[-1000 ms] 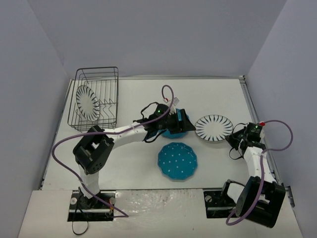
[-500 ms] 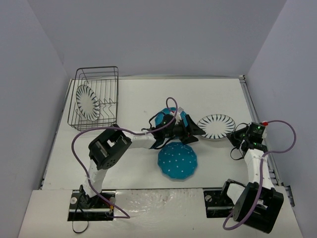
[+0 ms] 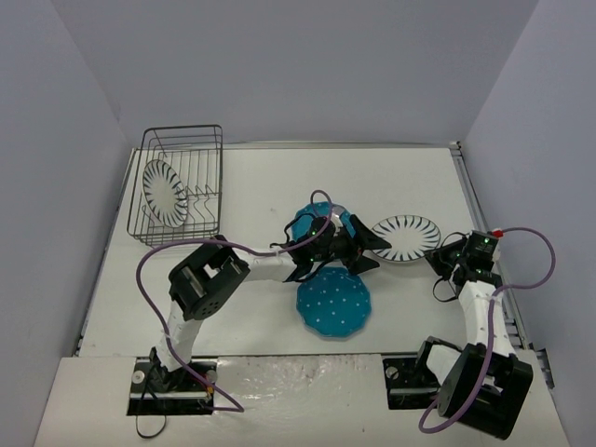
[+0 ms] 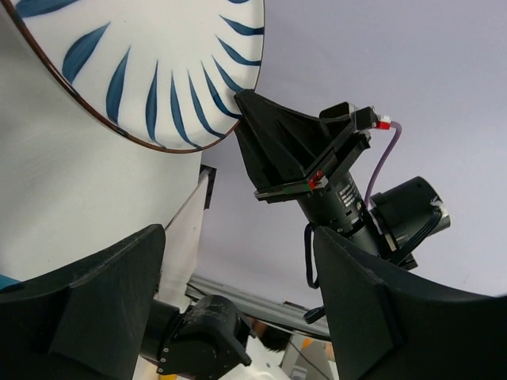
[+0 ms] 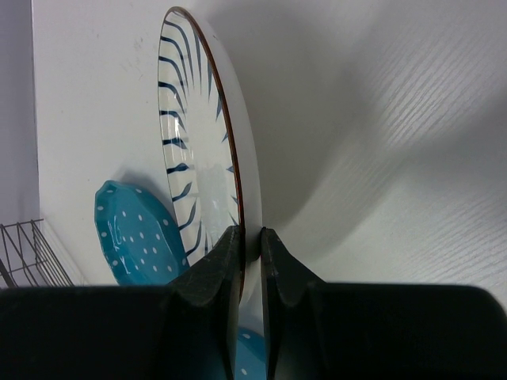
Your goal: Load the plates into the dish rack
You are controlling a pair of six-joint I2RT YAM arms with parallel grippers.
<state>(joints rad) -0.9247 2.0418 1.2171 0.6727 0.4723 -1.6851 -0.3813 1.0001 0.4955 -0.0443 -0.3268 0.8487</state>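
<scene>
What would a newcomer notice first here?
The right gripper pinches the rim of a white striped plate right of centre, with the open left gripper beside it. A teal dotted plate lies mid-table, a second teal plate just beyond it, and another striped plate stands in the dish rack at far left.

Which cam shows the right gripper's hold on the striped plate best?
Right wrist: the right gripper pinches the rim of the striped plate, seen edge-on. Top external shows the whole plate beside the gripper, but the contact is too small to see. Left wrist shows part of the plate, with the gripper at its rim.
</scene>
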